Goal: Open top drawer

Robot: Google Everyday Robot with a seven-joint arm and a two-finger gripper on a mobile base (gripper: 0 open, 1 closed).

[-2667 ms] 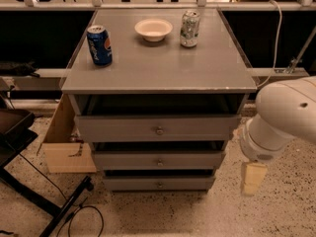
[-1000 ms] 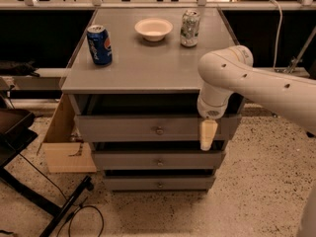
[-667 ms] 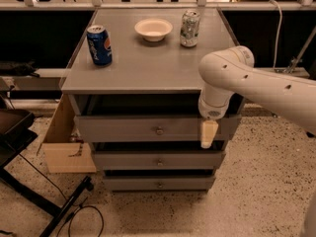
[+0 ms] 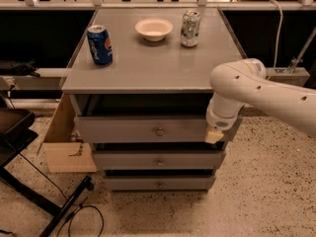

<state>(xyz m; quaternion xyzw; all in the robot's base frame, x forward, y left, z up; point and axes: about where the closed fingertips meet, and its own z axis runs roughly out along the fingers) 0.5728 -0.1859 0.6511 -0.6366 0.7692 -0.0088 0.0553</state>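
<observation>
The top drawer (image 4: 123, 130) is the widest grey drawer of the cabinet, just under the tabletop, with a small round metal knob (image 4: 159, 131) at its centre. Its front stands a little forward of the cabinet, with a dark gap above it. My gripper (image 4: 215, 135), cream-coloured at the end of the white arm (image 4: 256, 90), hangs at the right end of the top drawer's front, well right of the knob. It holds nothing that I can see.
Two narrower drawers (image 4: 159, 160) (image 4: 159, 183) sit below. On the tabletop (image 4: 148, 68) stand a blue soda can (image 4: 100, 44), a white bowl (image 4: 154, 28) and a silver-green can (image 4: 190, 28). A cardboard box (image 4: 64, 147) leans at the cabinet's left; a black stand and cables (image 4: 59, 206) lie lower left.
The arm swung down from the right to the front of the top drawer. Over the last second the gripper has shifted slightly right along the drawer front.
</observation>
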